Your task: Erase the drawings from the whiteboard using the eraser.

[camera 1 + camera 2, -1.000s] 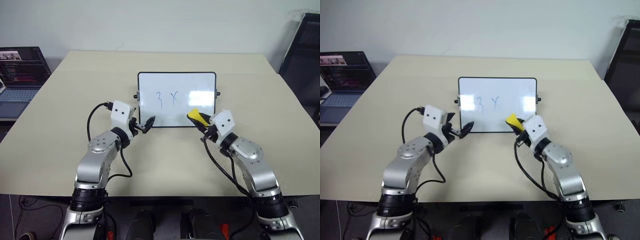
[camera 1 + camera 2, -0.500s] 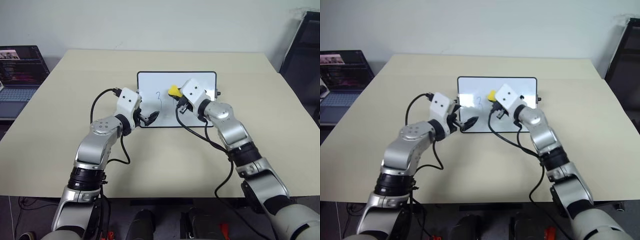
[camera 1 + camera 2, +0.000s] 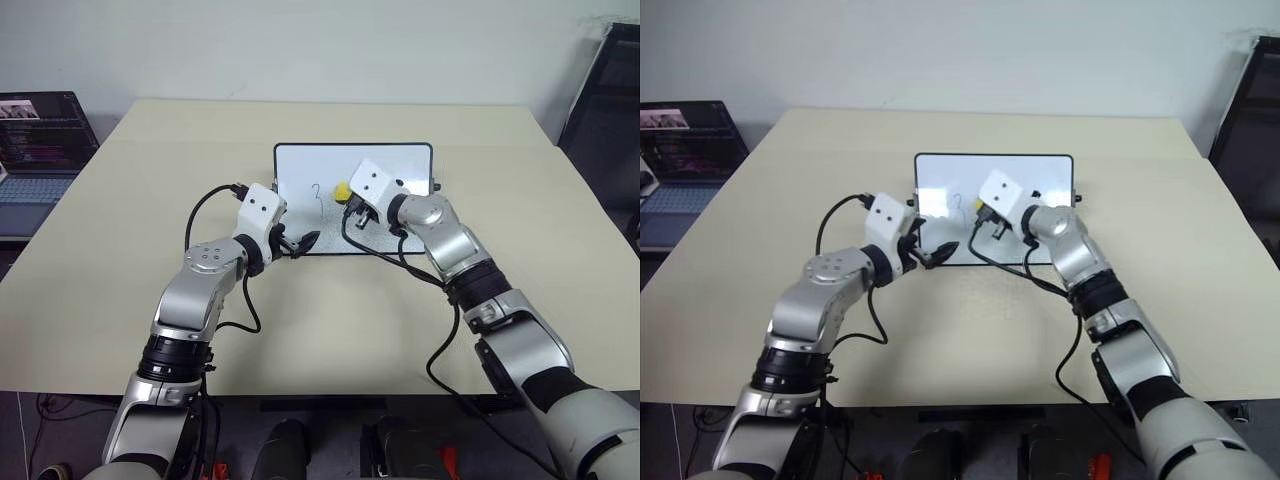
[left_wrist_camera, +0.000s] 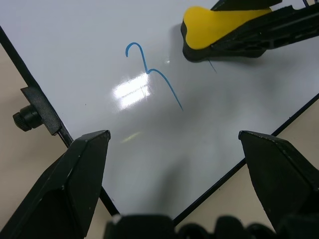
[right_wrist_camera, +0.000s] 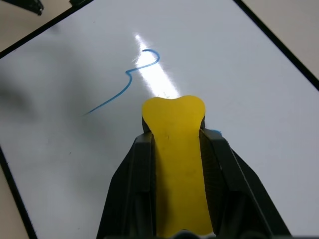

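Note:
The whiteboard (image 3: pixel 300 170) lies flat in the middle of the table. My right gripper (image 5: pixel 174 134) is shut on the yellow eraser (image 3: pixel 342 190), whose dark underside rests on the board's middle. Of the drawings, a thin blue "3" (image 4: pixel 149 72) stands just left of the eraser, and a short blue trace (image 5: pixel 213 132) shows at the eraser's edge. My left gripper (image 4: pixel 173 137) is open over the board's near left corner, fingers spread wide, with nothing between them but the board surface. One small black knob (image 4: pixel 25 118) sticks out from the board's left side.
An open laptop (image 3: pixel 35 140) stands off the table's left side. A dark chair (image 3: pixel 605 90) is at the far right. The beige table (image 3: pixel 330 320) has free room in front of the board and on both sides of it.
My right gripper carried the eraser from the board's near right edge up and left onto its middle. The "X" seen a second ago no longer shows. The left gripper hardly moved.

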`<state>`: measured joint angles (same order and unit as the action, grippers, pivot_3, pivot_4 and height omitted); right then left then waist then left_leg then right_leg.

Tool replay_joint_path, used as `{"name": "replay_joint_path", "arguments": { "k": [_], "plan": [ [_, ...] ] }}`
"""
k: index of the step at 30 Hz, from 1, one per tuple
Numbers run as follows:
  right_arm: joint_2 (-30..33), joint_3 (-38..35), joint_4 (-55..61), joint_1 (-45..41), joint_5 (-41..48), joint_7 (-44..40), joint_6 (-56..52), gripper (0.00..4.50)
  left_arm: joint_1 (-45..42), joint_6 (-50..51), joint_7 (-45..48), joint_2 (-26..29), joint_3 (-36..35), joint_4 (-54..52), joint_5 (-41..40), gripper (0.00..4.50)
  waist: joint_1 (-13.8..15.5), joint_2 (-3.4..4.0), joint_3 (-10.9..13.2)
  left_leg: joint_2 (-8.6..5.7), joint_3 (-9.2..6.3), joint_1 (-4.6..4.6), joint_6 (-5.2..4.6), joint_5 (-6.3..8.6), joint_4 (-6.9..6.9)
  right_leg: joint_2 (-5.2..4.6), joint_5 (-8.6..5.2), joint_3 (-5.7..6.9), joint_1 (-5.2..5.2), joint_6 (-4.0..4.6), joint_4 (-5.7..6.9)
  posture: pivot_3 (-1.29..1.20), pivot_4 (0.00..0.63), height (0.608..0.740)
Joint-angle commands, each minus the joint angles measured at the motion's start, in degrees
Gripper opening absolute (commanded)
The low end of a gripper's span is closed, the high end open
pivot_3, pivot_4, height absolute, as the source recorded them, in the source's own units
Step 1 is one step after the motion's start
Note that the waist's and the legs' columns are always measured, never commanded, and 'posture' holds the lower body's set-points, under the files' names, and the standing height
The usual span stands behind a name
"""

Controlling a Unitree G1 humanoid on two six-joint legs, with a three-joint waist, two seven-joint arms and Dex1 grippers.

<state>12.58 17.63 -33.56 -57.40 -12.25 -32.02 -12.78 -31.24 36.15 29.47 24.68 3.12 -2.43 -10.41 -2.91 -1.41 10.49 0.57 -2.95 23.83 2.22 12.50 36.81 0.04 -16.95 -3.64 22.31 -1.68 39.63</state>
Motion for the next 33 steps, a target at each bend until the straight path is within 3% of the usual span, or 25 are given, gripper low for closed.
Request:
{"name": "replay_joint_path", "arguments": {
  "k": [1,7,15,21,25,28,33],
  "plan": [
    [0.1,-1.5,-1.3,-2.4,-1.2,4.3,1.1,0.88,-0.4,0.1,-0.1,-0.5,0.4,-3.1,-0.1,4.5,0.0,0.0,0.0,0.0,0.0,0.0,0.0,0.0,0.0,0.0,0.0,0.0,0.0,0.0,0.0,0.0,0.15,0.74],
    [0.5,-1.3,-2.8,-2.4,-0.7,2.7,-0.2,0.88,-0.3,1.0,-0.2,-0.9,0.7,-4.2,-0.2,4.5,0.0,0.0,0.0,-0.03,-0.03,-0.02,0.0,0.0,0.05,-0.01,0.0,0.01,0.0,0.0,0.1,0.0,0.15,0.74],
    [2.9,3.1,3.0,1.5,-2.3,-6.5,-2.9,0.88,0.2,1.7,-0.4,-1.1,0.6,-5.1,-0.3,4.5,0.0,0.0,0.0,-0.03,-0.02,-0.05,0.0,0.0,0.08,0.0,0.0,0.01,-0.03,0.0,0.15,0.0,0.15,0.74],
    [1.8,-0.7,-1.7,-3.0,-3.4,5.5,3.5,0.88,0.2,2.2,-0.5,-1.4,0.8,-5.5,-0.2,4.5,-0.1,0.0,0.0,-0.03,-0.02,-0.1,0.0,-0.01,0.12,0.0,0.0,-0.01,-0.02,0.0,0.29,0.0,0.15,0.74],
    [1.4,-1.5,-5.4,-5.2,-3.1,8.3,5.9,0.88,0.2,2.4,-0.4,-1.5,0.9,-5.7,-0.2,4.5,-0.2,0.0,0.0,-0.04,-0.01,-0.09,0.01,-0.01,0.1,0.0,0.0,-0.01,-0.01,0.0,0.26,0.0,0.15,0.74],
    [1.2,-0.8,-6.2,-5.1,-3.0,5.9,5.0,0.88,0.3,2.6,-0.5,-1.5,0.9,-6.0,-0.3,4.5,-0.2,0.0,0.0,-0.03,0.0,-0.07,0.01,-0.01,0.03,0.0,0.0,-0.02,0.0,0.0,0.17,0.0,0.15,0.74],
    [3.0,2.7,-0.8,-0.6,-2.8,-5.5,-0.7,0.88,0.5,2.9,-0.5,-1.5,0.9,-6.4,-0.3,4.5,-0.2,0.0,0.0,-0.02,0.01,-0.07,0.0,0.0,0.02,0.0,0.0,-0.02,-0.02,0.0,0.11,0.0,0.15,0.74]
  ]
}}
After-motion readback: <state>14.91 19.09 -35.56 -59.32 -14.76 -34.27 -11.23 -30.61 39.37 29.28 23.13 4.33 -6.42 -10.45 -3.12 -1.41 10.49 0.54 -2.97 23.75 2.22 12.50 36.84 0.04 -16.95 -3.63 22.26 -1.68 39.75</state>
